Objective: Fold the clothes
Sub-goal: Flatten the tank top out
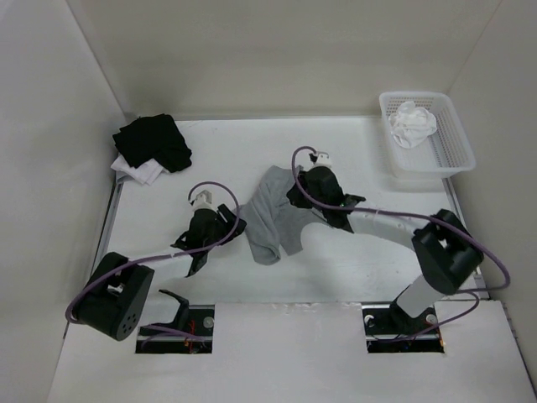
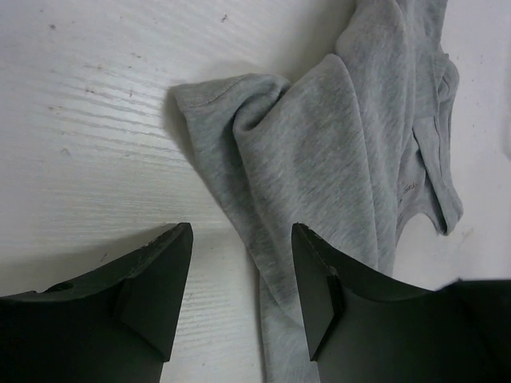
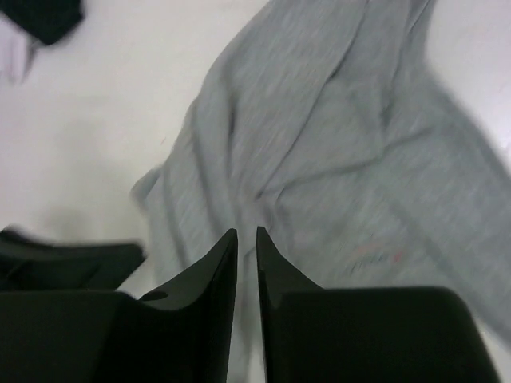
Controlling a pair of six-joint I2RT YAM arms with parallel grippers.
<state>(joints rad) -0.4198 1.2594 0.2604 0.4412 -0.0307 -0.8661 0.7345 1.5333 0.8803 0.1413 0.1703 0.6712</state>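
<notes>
Top view: we find the grey tank top [image 1: 270, 222] crumpled on the middle of the white table [image 1: 226, 151]. It is soft knit, and its long axis runs far to near between the arms.
Left wrist view: the heathered fabric lies in ridged folds. The left gripper [image 2: 242, 231] is released, its fingers about half open.
Right wrist view: the right gripper [image 3: 247, 231] is narrowly parted over the cloth and grasps nothing visible.

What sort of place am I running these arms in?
Probably a lab test cell set up for laundry folding: plain white walls box in a white table, with a grey top, a pile of dark clothes and a plastic basket.
</notes>
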